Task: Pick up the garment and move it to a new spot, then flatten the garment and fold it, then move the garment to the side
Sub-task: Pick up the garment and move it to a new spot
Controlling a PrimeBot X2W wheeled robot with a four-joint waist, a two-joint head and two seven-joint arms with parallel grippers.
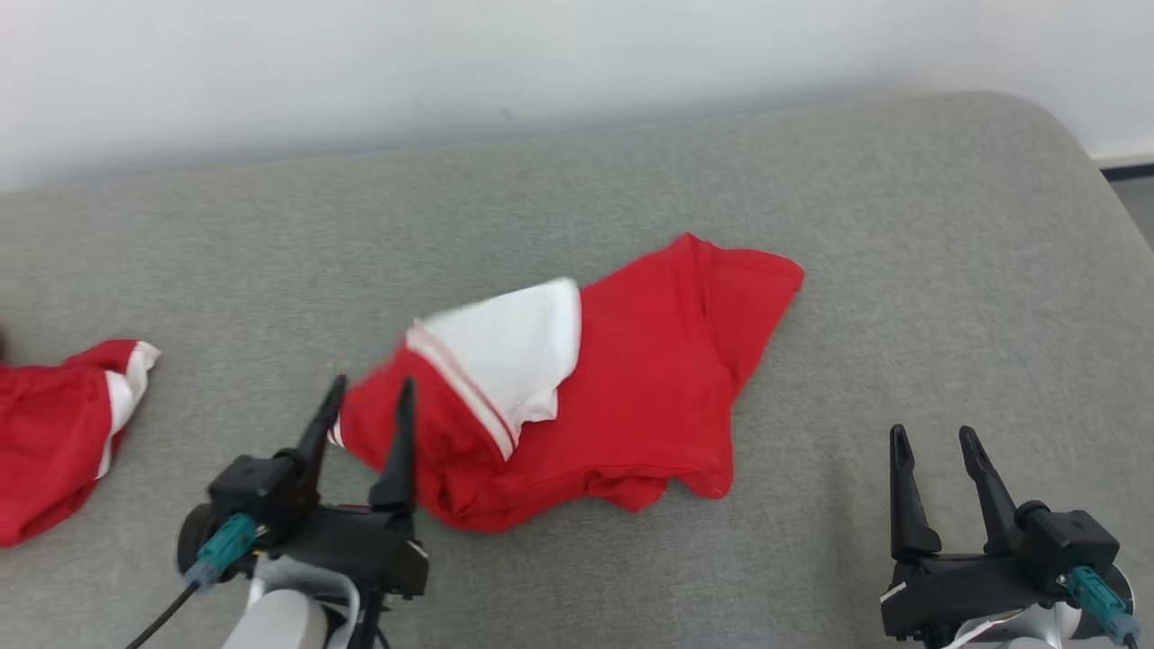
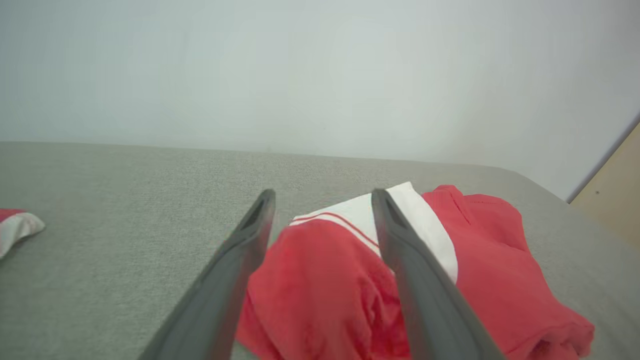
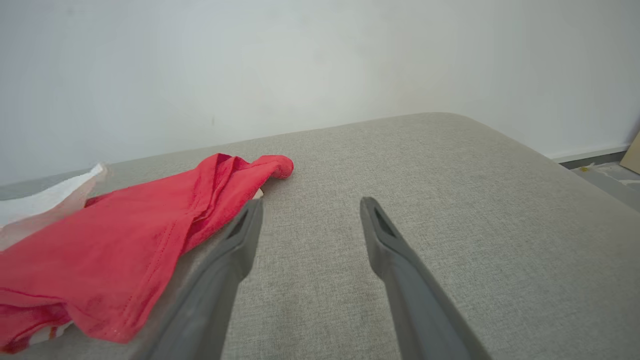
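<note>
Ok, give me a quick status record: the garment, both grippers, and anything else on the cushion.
surface: grey fabric cushion
garment: red-and-white garment, crumpled in a heap mid-cushion, neither flattened nor folded
left gripper: left gripper open, fingertips at the heap's near left edge, nothing clamped
right gripper: right gripper open, over bare cushion right of the heap, apart from it
other: second red-and-white piece at the cushion's left edge
</note>
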